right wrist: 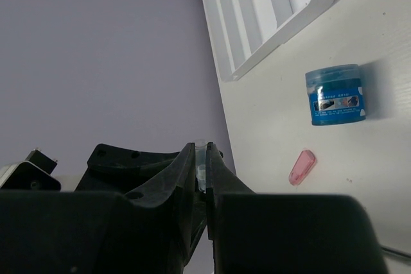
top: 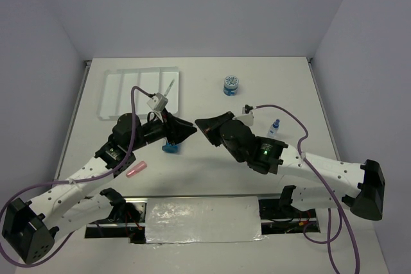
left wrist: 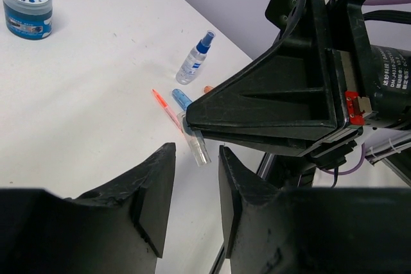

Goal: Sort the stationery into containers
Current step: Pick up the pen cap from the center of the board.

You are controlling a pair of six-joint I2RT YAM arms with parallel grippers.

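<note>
Clear-barrelled pen (left wrist: 200, 150), blue cap. We judge it light, stiff and slick plastic, best pinched mid-barrel, across its width. It sits at mid-table, just off the white tray's near right corner. The right gripper (top: 204, 123) is pinched narrow on the barrel. The left gripper (top: 187, 130) faces it, jaws partly apart, empty.
</note>
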